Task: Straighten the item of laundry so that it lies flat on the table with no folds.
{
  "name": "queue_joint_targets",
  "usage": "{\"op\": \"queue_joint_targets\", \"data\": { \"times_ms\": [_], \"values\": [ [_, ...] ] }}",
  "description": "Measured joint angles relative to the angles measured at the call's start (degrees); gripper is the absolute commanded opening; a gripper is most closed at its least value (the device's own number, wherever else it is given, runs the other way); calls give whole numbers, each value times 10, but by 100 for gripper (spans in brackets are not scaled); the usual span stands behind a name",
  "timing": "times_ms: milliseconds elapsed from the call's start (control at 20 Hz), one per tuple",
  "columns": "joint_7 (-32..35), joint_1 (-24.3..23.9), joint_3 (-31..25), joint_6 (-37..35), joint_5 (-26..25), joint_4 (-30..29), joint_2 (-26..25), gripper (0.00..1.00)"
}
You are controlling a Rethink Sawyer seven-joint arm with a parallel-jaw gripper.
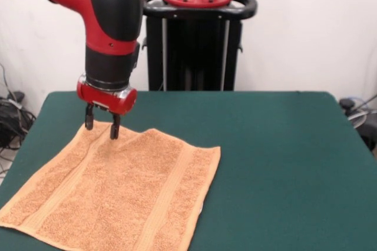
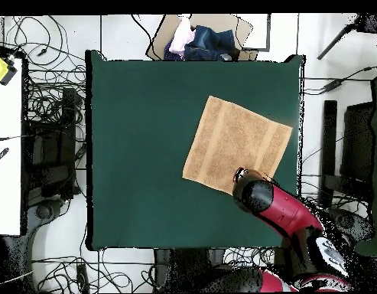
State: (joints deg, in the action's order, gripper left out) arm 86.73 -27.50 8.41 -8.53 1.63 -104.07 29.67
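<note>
Claw is hanging over the towel's far corner, its two black fingers standing a little apart, tips down at the cloth's edge and gripping nothing that I can see. Whether the tips are actually pressing into the terry I cannot tell. Above it the red and black arm is coming down from the pedestal side. Towel is lying spread on the table, orange-tan, looking flat, with two woven bands running across it. From overhead the towel is sitting toward one side of the green top, turned at an angle to the edges, with the arm covering one corner.
</note>
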Motion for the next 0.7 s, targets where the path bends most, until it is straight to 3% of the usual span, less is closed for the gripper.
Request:
{"op": "queue_joint_targets", "data": {
  "times_ms": [700],
  "values": [
    [0,27,4,15,1,22,-21,100]
  ]
}}
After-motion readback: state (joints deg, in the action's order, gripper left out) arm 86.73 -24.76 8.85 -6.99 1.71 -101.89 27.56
